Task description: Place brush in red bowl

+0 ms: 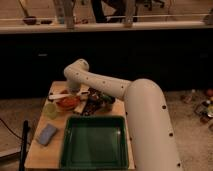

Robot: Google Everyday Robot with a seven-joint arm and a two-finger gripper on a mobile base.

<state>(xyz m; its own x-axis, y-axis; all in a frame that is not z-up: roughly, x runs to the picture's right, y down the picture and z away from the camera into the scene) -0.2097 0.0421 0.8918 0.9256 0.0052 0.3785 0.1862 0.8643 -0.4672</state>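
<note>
Setting: a small wooden table stands before a long dark counter, seen from the robot's side and looking down.
Arm: a thick white arm rises from the lower right, stretches left over the table's far edge, bends at a rounded joint and turns down.
Gripper: the gripper sits at the lower end of that downturn, low over the table's far left part, just above the brush and close to the red bowl's far rim.
Grip: whether the gripper is wide, narrow or clasping anything cannot be told here.
Brush: the brush is a slim whitish stick lying roughly level, left to right, along the far side of the red bowl, passing under the gripper.
Red bowl: the red bowl is small and orange-red, on the table's far left, just right of the cup.
Cup: a pale yellow-green cup stands beside the bowl, nearer the left edge.
Sponge: a blue sponge lies at the near left, apart from the bowl.
Tray: a large green tray fills the near middle of the table.
Clutter: a dark heap of items sits right of the bowl, beyond the tray, too murky to name.
</note>
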